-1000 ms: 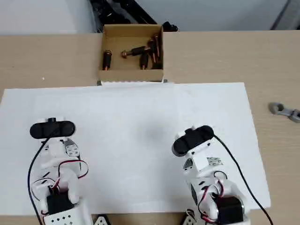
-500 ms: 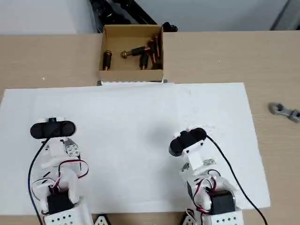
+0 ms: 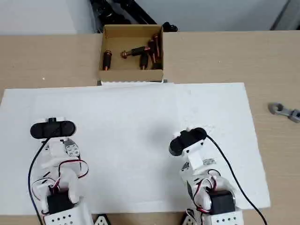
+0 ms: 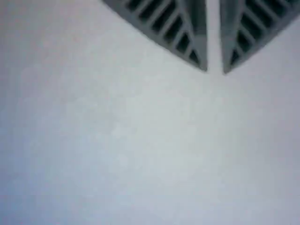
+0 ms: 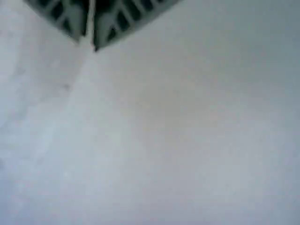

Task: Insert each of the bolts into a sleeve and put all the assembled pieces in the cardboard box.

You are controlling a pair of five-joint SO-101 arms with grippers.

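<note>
**Right arm folded back, box loaded, sheet bare of parts**

Over the last second the right arm [image 3: 199, 168] at 5 o'clock shifts only slightly to the left. Its wrist head ends up slightly further left, at nearly the same height, and it has held that spot for the last half second. The left arm [image 3: 58, 159] at 7 o'clock has not shifted at all. Nothing in the cardboard box [image 3: 132, 75] has moved either.

The box sits on the worktop [image 3: 211, 56] at 12 o'clock, just beyond the far edge of the sheet. Several assembled pieces [image 3: 140, 51] lie in it: one apart on its 9 o'clock side, the rest bunched toward 3 o'clock. No loose bolt or sleeve lies on the sheet or on the wood around it. A small metal tool [image 3: 283, 111] rests well apart at 3 o'clock. Judged from this, the task looks complete and the small shift reads as settling at rest.

Both arms are folded low over the near edge of the sheet, wrists tipped down at the paper. The left end effector [image 4: 214, 70] is clenched to a thin slit with nothing between its fingers. The right end effector [image 5: 92, 44] is likewise clenched and empty, hanging over plain white sheet.
</note>
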